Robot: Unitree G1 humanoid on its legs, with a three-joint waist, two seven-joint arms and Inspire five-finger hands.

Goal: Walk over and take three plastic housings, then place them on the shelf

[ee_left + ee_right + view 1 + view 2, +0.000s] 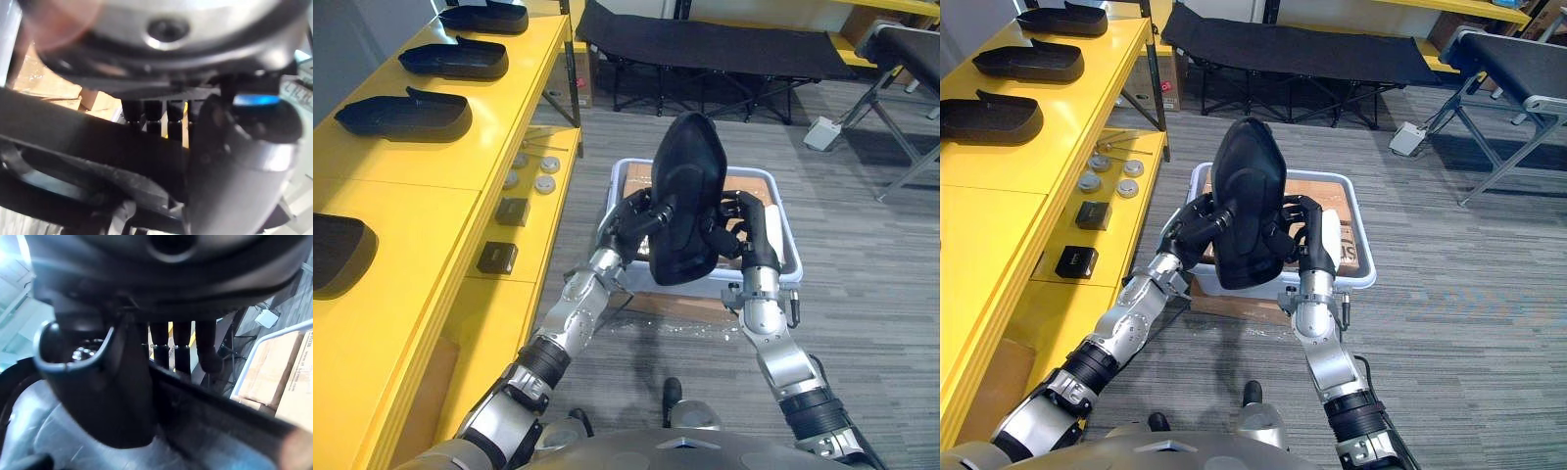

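Note:
A black plastic housing (683, 191) stands on end above the white bin (785, 257), clamped between both hands. My left hand (631, 221) grips its left side with fingers curled round the edge. My right hand (744, 233) grips its right side the same way. In the left wrist view the housing's rim (73, 142) crosses under the fingers (154, 115). The right wrist view has the rim (220, 416) pinched under the fingers (181, 345). Several more black housings (406, 115) lie in a row on the yellow shelf (401, 215) at my left.
The bin holds a brown cardboard box (1327, 191). On the shelf's lower level lie round metal parts (546, 166) and small black boxes (497, 257). A black folding cot (705, 49) and a grey-framed bench (901, 59) stand farther off on the carpet.

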